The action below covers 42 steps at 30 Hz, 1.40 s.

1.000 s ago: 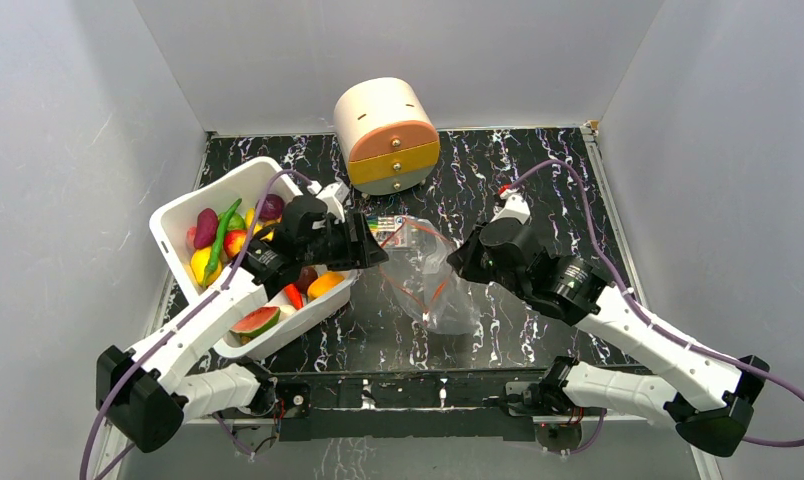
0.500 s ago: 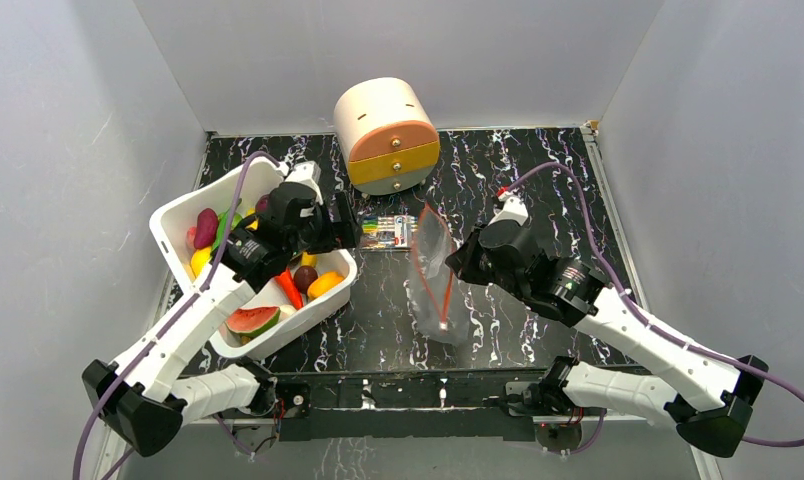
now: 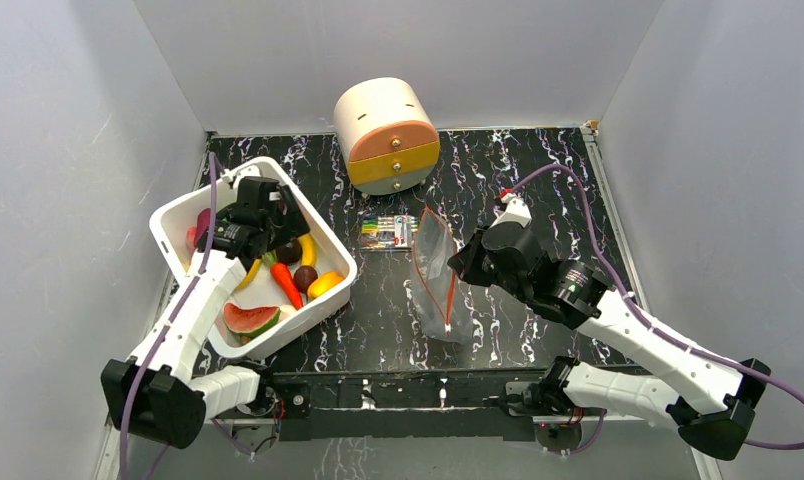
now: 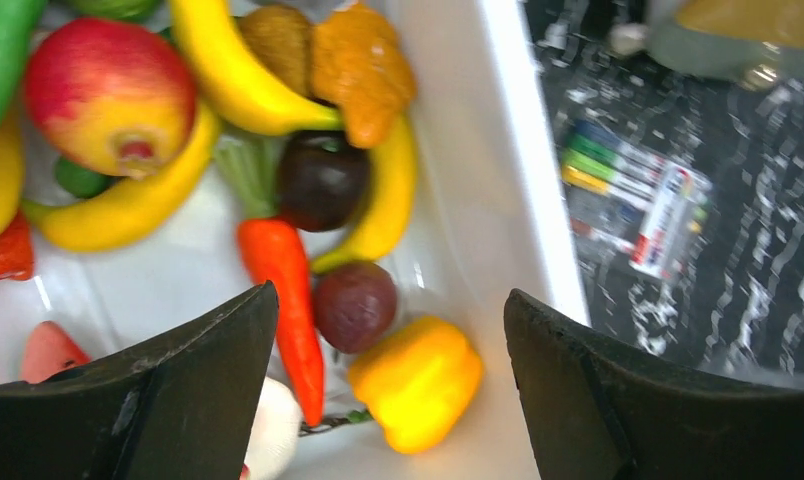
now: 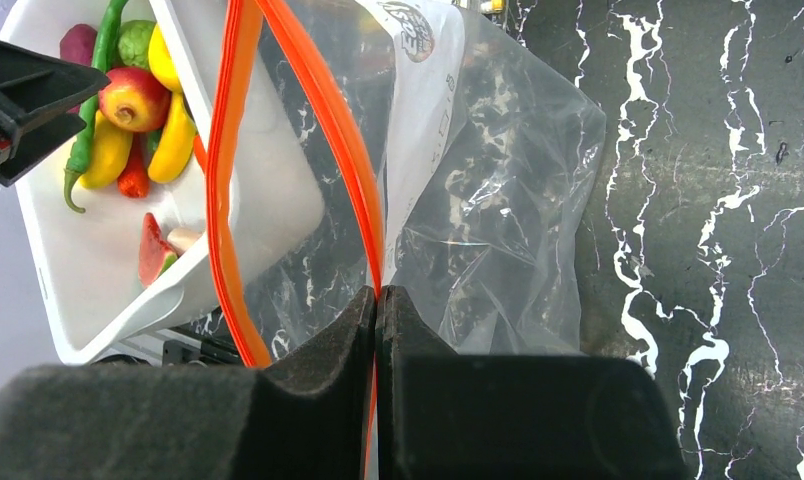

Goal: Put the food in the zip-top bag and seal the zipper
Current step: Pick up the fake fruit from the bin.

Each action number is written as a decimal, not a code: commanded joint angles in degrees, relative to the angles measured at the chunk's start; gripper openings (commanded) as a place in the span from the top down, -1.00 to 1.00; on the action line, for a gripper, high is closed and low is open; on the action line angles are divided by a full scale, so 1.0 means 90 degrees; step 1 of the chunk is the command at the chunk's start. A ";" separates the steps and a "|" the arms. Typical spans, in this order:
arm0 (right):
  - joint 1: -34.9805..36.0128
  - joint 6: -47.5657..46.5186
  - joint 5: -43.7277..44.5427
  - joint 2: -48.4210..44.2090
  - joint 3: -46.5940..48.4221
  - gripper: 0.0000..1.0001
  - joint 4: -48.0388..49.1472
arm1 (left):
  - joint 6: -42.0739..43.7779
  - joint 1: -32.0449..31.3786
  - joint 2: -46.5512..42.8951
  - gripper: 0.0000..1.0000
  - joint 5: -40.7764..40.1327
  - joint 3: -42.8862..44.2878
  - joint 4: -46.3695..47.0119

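Note:
The food lies in a white bin [image 3: 178, 215]: an orange carrot [image 4: 283, 290], a yellow pepper [image 4: 418, 380], a dark purple ball [image 4: 355, 305], bananas [image 4: 238, 75] and a watermelon slice [image 3: 250, 320]. My left gripper [image 4: 390, 295] hovers open over these pieces with nothing between its fingers; from above it [image 3: 268, 228] is over the bin's middle. The clear zip-top bag [image 3: 436, 270] hangs at table centre. My right gripper [image 5: 378, 292] is shut on its orange zipper [image 5: 223, 180]. The bag's mouth gapes a little towards the bin, and I see no food in the bag [image 5: 498, 200].
A flat pack of coloured pens [image 3: 386, 232] lies just left of the bag, right of the bin wall [image 4: 523, 160]. A round cream drawer unit [image 3: 386, 135] with orange and yellow fronts stands at the back centre. Grey walls enclose the black marbled table.
My left gripper has drawn back from the bag's mouth, leftwards to above the bin, and opened wider. The bag's mouth has narrowed and now hangs from the right gripper alone.

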 commanded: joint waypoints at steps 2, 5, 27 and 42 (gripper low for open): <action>-0.0006 -0.0076 0.0036 -0.0004 0.0113 1.00 0.0209 | 0.0117 0.0663 0.0478 -0.61 -0.0009 -0.0290 0.0243; -0.0011 -0.0076 -0.0036 0.0032 0.0108 1.00 0.0242 | 0.0131 0.0976 0.0865 -0.63 0.0253 -0.0383 0.0466; -0.0013 -0.0074 -0.0026 0.0021 0.0232 1.00 0.0072 | 0.0433 0.1771 0.2731 -0.31 0.1789 -0.0072 0.0967; -0.0010 -0.0062 -0.0002 -0.0023 0.0210 1.00 0.0032 | 0.0368 0.1778 0.2307 0.04 0.1741 -0.0001 0.0478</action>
